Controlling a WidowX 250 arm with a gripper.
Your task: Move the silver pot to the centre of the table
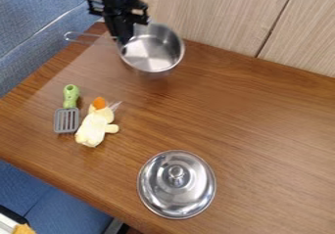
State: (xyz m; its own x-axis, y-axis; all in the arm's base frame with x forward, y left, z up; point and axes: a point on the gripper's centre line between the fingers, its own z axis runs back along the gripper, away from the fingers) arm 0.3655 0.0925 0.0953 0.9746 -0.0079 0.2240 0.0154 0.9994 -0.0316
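I count one silver metal pot (155,57), round and open-topped, with one long wire handle pointing off to the left. It is at the back left part of the brown wood-grained table (268,135), near the wall, well away from the centre. The single black two-finger gripper (123,41) hangs down from the top edge of the view, right at the pot's left rim, beside where the handle joins. From here I can't tell whether that pincer is clamped on the rim or standing apart.

Toward the front of the table lies one shiny, round metal lid (175,198), its one knob facing up. Over on the left there's one slotted spatula (70,101), grey blade toward the front, green handle toward the back. Just beside its blade lies one pale yellow plush toy (93,130) with an orange tip at its far end.

Two light wood-grained panels (209,12) stand behind the table, split by one dark slanting seam. Blue fabric (39,12) runs along the left.
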